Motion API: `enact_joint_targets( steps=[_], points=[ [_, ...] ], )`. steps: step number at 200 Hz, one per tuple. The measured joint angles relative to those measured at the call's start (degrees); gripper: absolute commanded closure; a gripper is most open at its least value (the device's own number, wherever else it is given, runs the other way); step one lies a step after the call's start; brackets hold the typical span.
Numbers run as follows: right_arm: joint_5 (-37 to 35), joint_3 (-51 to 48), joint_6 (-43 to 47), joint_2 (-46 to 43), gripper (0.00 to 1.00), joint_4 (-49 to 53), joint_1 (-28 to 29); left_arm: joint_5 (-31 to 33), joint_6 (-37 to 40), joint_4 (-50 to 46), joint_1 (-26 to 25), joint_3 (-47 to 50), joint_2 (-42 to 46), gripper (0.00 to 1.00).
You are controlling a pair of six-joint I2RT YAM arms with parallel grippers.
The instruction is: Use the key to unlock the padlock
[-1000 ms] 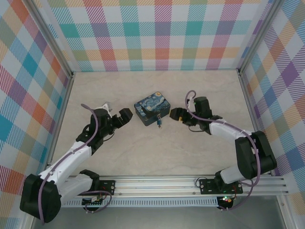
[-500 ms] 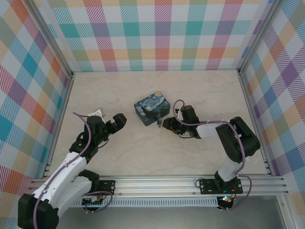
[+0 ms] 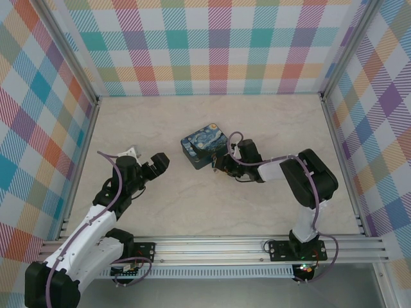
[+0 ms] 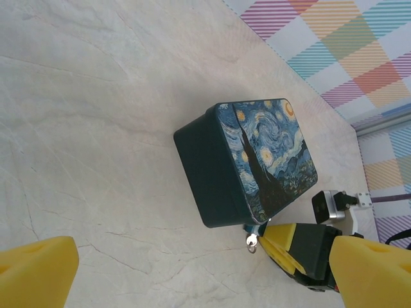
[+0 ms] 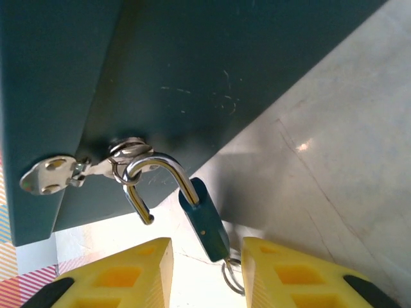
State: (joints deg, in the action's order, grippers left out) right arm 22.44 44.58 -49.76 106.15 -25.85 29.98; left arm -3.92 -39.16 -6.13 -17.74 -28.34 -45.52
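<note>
From above, the tin (image 3: 204, 145) sits mid-table (image 3: 257, 205), the padlock (image 3: 212, 165) hanging at its near side, the right fingers (image 3: 222, 167) just right of it, the left fingers (image 3: 160, 160) well apart to the left. The left wrist view shows the left fingers spread wide, empty. The right wrist view shows the right fingers parted either side of the blue body; the key cannot be made out.

Between the yellow fingers (image 5: 122, 279) of the right gripper (image 5: 207, 276), the padlock (image 5: 204, 224) is teal-blue, its shackle (image 5: 168, 167) silvery. Just beyond them the tin (image 5: 192, 58) is dark teal, its lid (image 4: 273, 154) swirling blue and yellow.
</note>
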Motion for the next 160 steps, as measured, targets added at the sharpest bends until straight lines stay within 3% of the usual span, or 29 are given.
enact_joint_targets(
  steps=[49, 108, 160],
  points=[
    [0.6, 0.2, -0.8, 1.4, 0.72, -2.1, 0.0, 0.0, 0.0, 0.0, 0.3, 0.0, 0.0, 0.00],
    [0.5, 0.2, -0.9, 2.6, 0.85, -5.0, 0.0, -0.1, 0.0, 0.0, 0.5, 0.0, 0.0, 0.00],
    [-0.7, -0.2, -1.9, 2.6, 0.88, -6.6, 0.1, -0.1, 0.0, 0.0, 0.7, 0.0, 0.0, 0.00]
  ],
)
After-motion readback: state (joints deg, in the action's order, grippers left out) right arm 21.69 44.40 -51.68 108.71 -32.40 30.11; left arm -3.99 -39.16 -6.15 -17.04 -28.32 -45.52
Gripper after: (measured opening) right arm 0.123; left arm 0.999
